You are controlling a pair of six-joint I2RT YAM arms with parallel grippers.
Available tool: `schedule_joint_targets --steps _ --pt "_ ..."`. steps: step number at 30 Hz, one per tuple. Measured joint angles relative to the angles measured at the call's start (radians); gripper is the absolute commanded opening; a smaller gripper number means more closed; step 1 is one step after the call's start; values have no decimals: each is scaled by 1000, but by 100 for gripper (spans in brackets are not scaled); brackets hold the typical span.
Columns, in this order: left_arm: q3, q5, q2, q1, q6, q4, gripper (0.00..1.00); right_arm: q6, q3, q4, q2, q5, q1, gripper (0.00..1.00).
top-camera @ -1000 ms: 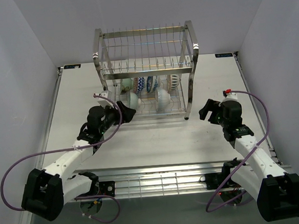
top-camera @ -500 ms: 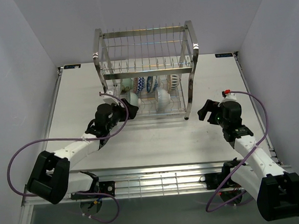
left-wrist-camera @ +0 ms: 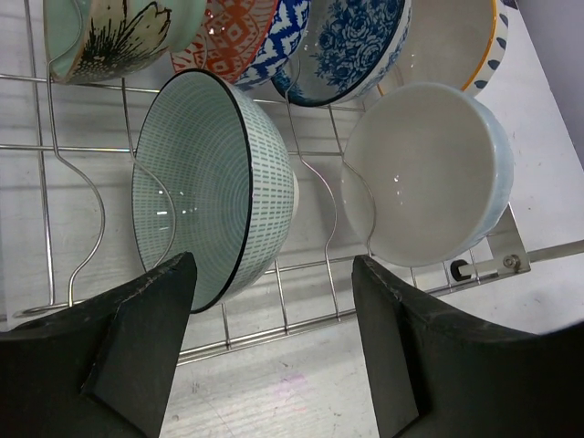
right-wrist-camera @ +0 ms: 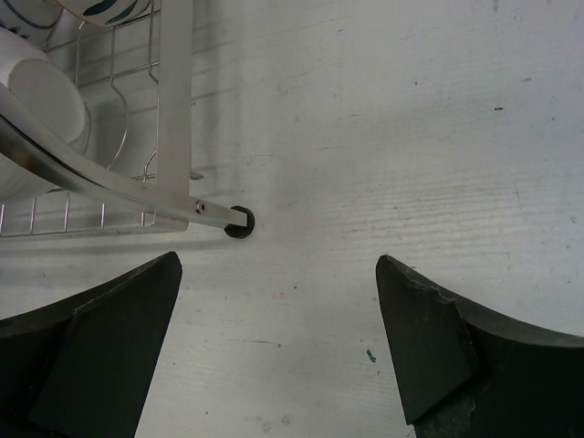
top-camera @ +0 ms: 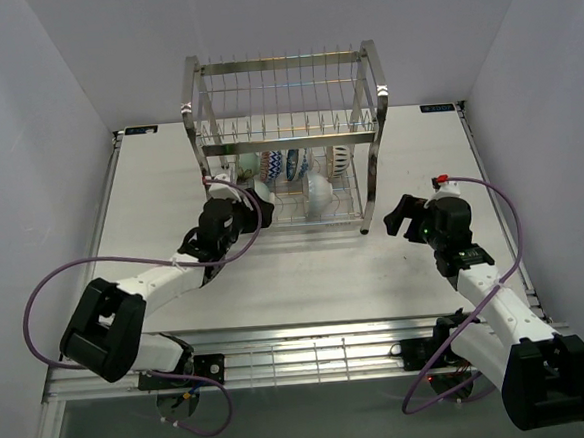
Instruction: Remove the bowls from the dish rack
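The left gripper (left-wrist-camera: 274, 274), spread wide, is at the dish rack (top-camera: 371, 83).
It faces the rack's green bowl (left-wrist-camera: 214, 182); the right gripper (right-wrist-camera: 278, 265), also spread, hovers beside the rack.

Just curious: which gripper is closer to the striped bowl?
Left. The left gripper sits open right in front of the striped bowl; the right gripper hovers outside the rack, by its right post.
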Motion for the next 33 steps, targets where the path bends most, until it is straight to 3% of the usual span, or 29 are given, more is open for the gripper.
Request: schedule_joint_targets --steps 14,20,33 --pt "77 -169 93 -93 48 -3 86 0 0 11 19 -24 0 92" --pt "145 -311 144 -160 90 -60 89 0 0 11 23 -29 0 91" --pt "313 -513 295 -173 77 -220 90 0 0 12 23 -45 0 92"
